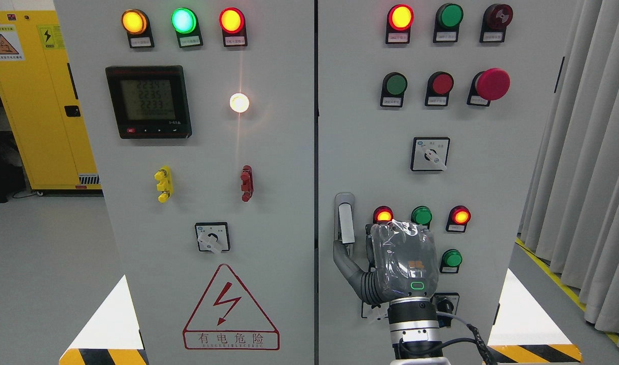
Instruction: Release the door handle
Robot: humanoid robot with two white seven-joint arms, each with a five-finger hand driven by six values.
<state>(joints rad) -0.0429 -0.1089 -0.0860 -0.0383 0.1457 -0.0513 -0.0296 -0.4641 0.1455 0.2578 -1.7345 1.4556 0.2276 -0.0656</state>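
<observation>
The door handle [344, 221] is a grey upright lever in a silver plate, at the left edge of the cabinet's right door [492, 177]. My right hand [385, 253], wrapped in clear plastic, comes up from the bottom edge and sits just right of and below the handle, back toward the camera. Its thumb [346, 263] is spread left, with the tip at the handle's lower end. The fingers [390, 230] lie against the panel to the right of the handle, not around it. The hand holds nothing. The left arm is out of view.
Lit indicator lamps [421, 215] and a rotary switch [447, 304] sit right around the hand. The left door [188, 203] carries a meter, lamps and a warning triangle. A yellow cabinet [36, 101] stands at far left and grey curtains [588, 177] hang at right.
</observation>
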